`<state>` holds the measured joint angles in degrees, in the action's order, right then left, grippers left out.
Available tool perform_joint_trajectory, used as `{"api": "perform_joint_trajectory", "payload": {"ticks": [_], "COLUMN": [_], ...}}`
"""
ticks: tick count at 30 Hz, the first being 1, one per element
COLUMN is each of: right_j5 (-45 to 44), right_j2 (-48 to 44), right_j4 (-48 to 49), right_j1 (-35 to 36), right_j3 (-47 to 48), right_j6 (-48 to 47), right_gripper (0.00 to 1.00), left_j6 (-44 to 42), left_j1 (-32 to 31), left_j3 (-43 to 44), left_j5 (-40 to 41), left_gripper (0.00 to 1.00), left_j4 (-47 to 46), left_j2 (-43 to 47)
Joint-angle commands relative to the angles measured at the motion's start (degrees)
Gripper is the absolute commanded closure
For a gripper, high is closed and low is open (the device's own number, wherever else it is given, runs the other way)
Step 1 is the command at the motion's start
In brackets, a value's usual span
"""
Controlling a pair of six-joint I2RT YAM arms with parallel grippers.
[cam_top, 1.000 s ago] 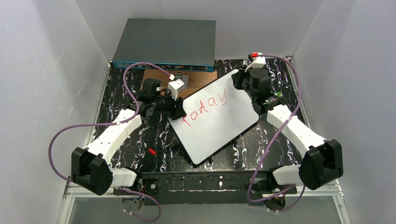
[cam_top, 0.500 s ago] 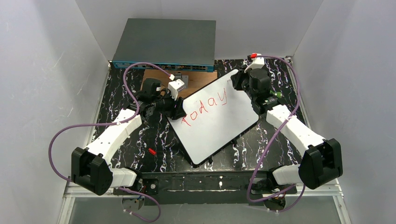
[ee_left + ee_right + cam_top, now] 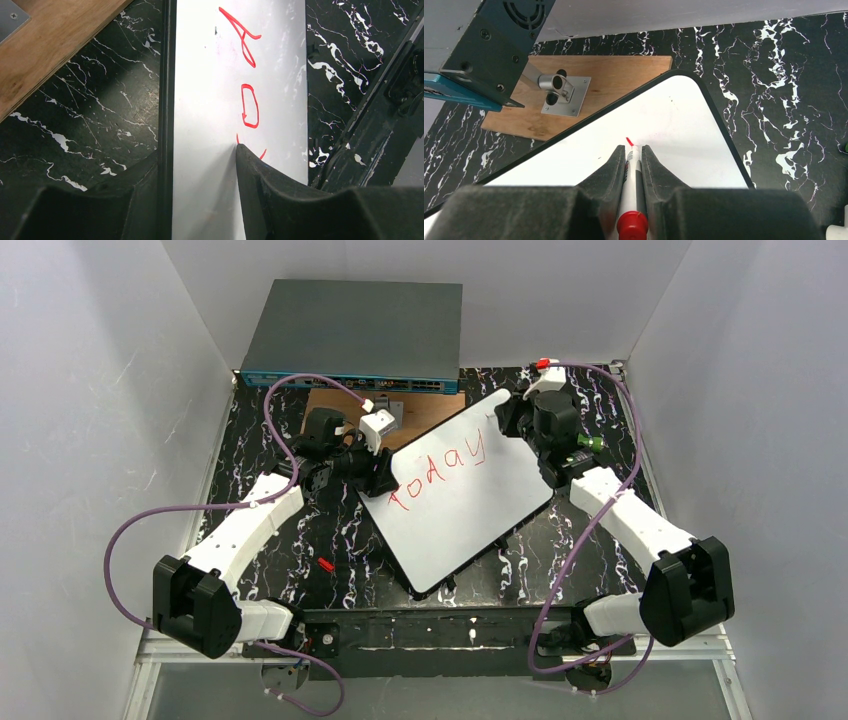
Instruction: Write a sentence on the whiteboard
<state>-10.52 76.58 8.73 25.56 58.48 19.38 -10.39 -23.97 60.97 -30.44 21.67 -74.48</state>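
The whiteboard (image 3: 465,505) lies slanted on the black marbled table with red letters reading "TODAY" (image 3: 440,468) on it. My left gripper (image 3: 385,476) is shut on the board's left edge. In the left wrist view (image 3: 200,155) one finger sits outside the black rim and the other presses on the white face (image 3: 210,90) beside the red letters. My right gripper (image 3: 505,418) hovers over the board's far corner, shut on a white marker (image 3: 632,195) with a red end. The marker's tip meets the board (image 3: 679,125) at a short red stroke (image 3: 629,141).
A grey network switch (image 3: 355,335) stands at the back. A brown wooden plate (image 3: 335,403) with a metal bracket (image 3: 561,92) lies before it, partly under the board. A small red cap (image 3: 325,565) rests on the table at near left. White walls close in on both sides.
My right gripper with the marker has crept slightly downward. The left gripper and the board have not moved.
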Motion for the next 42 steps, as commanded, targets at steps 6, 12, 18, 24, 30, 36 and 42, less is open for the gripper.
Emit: {"api": "perform_joint_trajectory", "payload": {"ticks": [6,12,18,24,30,36,42], "right_j5": [6.91,3.34,-0.13,-4.29,-3.88,-2.91,-2.44], "right_j2": [-4.55,-10.92,-13.54,-12.25,-10.92,-9.11,-6.82], "right_j4": [2.06,-0.45,-2.50,-3.72,-2.73,-1.65,-0.32], "right_j1": [-0.16,-0.16,-0.18,-0.61,-2.14,-3.65,-4.03], "right_j3": [-1.70,-2.40,-3.11,-3.54,-4.60,-4.71,-4.00], "right_j6": [1.63,2.32,1.24,-0.02,-0.21,-0.10,0.57], "right_gripper": [0.99,0.99,0.99,0.99,0.99,0.99,0.99], "left_j6": [-6.54,-6.57,-6.57,-6.57,-6.59,-6.52,-6.71], "left_j1": [-2.15,-2.23,-2.23,-2.25,-2.23,-2.26,-2.31], "left_j3": [-0.47,-0.05,0.12,-0.18,-0.11,-0.68,-0.29], "left_j5": [-2.69,-2.72,-2.69,-2.84,-2.65,-2.73,-2.51], "left_gripper": [1.00,1.00,1.00,1.00,1.00,1.00,1.00], "left_j4": [3.07,2.89,2.67,2.58,2.82,2.98,3.53], "left_j2": [-0.05,-0.66,-0.82,-0.61,-0.41,0.11,0.08]}}
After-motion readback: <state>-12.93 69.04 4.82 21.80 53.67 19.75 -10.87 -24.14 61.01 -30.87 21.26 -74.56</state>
